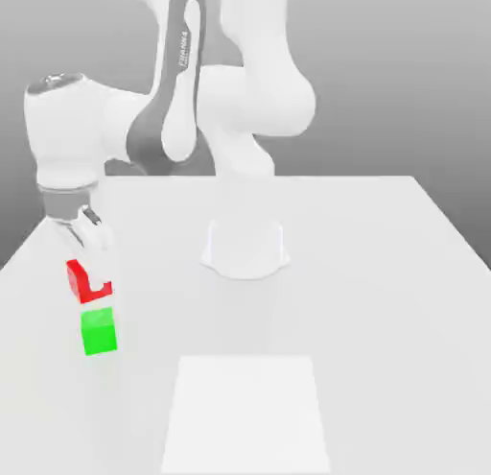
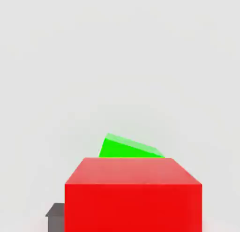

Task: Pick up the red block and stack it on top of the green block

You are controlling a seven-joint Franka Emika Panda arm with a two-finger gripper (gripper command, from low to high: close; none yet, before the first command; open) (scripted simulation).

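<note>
Lying nearest on the white table (image 1: pixel 384 272) is a pale square patch (image 1: pixel 245 414), flat at the near edge in the exterior view. Farther in and toward that view's left, the green block (image 1: pixel 99 331) sits on the tabletop. Just above it, and not plainly touching it, hangs the red block (image 1: pixel 86 281), clamped between the fingers of the gripper (image 1: pixel 89 272), which is clenched on it; one white finger covers part of the cube's face. From the hand view, the red block (image 2: pixel 133 193) looms close with the green block (image 2: pixel 129 147) peeking out beyond its edge. Farther back, the white arm rises to its round base (image 1: pixel 245 248) near the table's middle.
</note>
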